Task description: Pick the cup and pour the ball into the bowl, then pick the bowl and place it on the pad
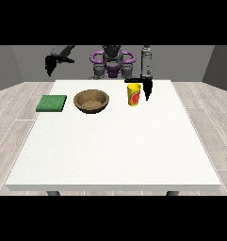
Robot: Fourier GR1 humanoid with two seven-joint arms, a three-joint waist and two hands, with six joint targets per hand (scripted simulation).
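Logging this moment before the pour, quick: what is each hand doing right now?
Hand at the view's right: fingers straight and pointing down beside the yellow cup, open, holding nothing.
Hand at the view's left: raised off the table, holding nothing; fingers cannot be told.

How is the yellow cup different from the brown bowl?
The cup is yellow with a red and green picture; the bowl is plain brown. The cup is tall and narrow; the bowl is wide and low. The cup has the hand at the view's right close beside it; no hand is near the bowl. Both stand upright on the white table.
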